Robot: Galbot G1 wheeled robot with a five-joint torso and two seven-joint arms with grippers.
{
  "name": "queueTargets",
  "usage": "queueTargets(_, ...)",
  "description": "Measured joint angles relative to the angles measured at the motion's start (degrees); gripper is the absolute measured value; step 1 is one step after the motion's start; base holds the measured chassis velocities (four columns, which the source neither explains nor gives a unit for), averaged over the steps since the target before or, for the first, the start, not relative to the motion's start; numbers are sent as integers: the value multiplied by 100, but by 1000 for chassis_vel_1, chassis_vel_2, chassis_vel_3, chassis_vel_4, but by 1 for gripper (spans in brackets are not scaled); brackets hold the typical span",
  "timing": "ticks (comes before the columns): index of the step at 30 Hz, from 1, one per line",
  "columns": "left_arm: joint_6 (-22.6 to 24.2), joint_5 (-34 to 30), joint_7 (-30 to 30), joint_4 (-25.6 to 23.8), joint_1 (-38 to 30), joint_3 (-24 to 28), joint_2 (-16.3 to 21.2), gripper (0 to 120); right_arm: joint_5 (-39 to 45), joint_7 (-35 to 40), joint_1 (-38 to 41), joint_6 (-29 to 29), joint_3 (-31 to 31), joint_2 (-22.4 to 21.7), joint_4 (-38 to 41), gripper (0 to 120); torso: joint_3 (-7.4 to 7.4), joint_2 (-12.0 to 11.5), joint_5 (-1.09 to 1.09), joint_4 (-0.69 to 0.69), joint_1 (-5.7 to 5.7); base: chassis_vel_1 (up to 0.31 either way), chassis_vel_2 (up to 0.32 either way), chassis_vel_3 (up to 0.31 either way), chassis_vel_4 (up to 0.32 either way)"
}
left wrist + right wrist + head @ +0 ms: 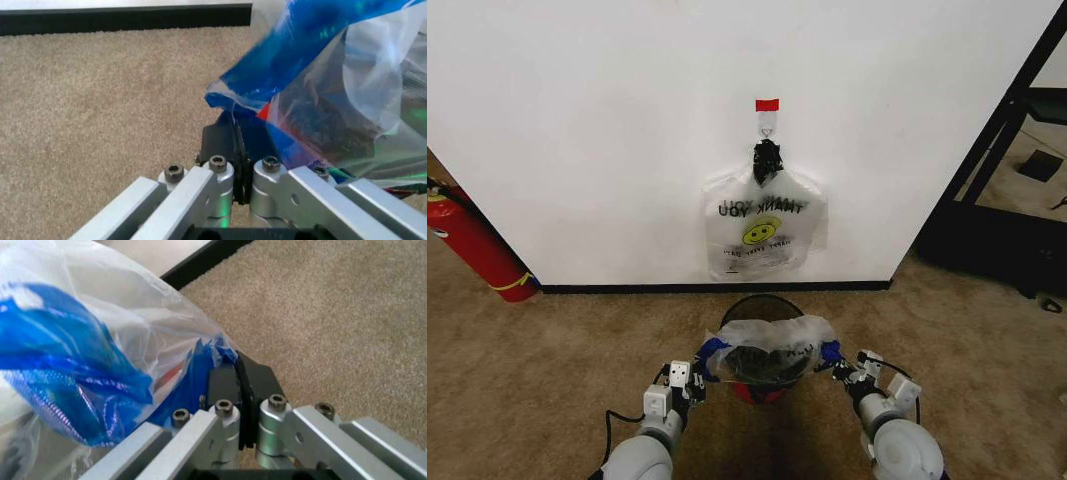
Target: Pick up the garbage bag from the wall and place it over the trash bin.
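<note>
The garbage bag, see-through whitish plastic with blue patches, is stretched across the top of the black mesh trash bin, which stands on the carpet in front of the wall. My left gripper is shut on the bag's left blue edge. My right gripper is shut on its right blue edge. The left wrist view shows that gripper closed with blue bag plastic at its tip. In the right wrist view, the gripper is closed against the bag.
A smiley-printed bag hangs from a hook under a red tape strip on the wall. A red fire extinguisher stands at the left. A black frame rises at the right. Carpet lies open on both sides of the bin.
</note>
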Motion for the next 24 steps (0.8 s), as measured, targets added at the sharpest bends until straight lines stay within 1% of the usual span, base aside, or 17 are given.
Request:
queueTargets(6,68,31,21,81,-102,136,-3,0,15,23,123,-30,-17,17,-127,0,0,0,0,0,0,0,0,0,0)
queueTargets(12,117,47,42,78,-112,144,-37,0,-1,23,129,-32,-7,12,-169,0,0,0,0,-1,0,0,0,0,0)
queueTargets(15,144,73,34,40,-81,138,-29,0,-14,23,135,-33,-5,11,-174,0,0,0,0,-1,0,0,0,0,0)
queueTargets(18,266,80,0,-183,69,43,40,0,-35,5,77,-69,23,-13,-51,0,0,0,0,0,0,0,0,0,0)
queueTargets(19,325,80,1,-292,134,-4,77,2,-52,-18,28,-72,39,-34,36,0,0,0,0,0,0,0,0,0,0)
queueTargets(20,380,90,7,-397,204,-55,115,7,-76,-59,-29,-72,55,-58,120,0,0,0,0,0,0,0,0,0,0)
queueTargets(21,412,121,12,-484,262,-98,145,10,-114,-89,-79,-72,70,-77,190,5,0,0,0,0,0,0,0,0,0)
queueTargets(22,412,121,12,-484,262,-98,145,10,-114,-89,-79,-72,70,-77,190,5,0,0,0,0,0,0,0,0,0)
queueTargets(23,435,167,18,-579,326,-146,174,14,-179,-111,-131,-64,85,-102,260,10,-1,0,0,0,0,0,0,0,0)
queueTargets(24,458,258,33,-720,421,-215,215,20,-289,-163,-204,-26,107,-138,362,11,0,0,0,0,0,0,0,0,0)
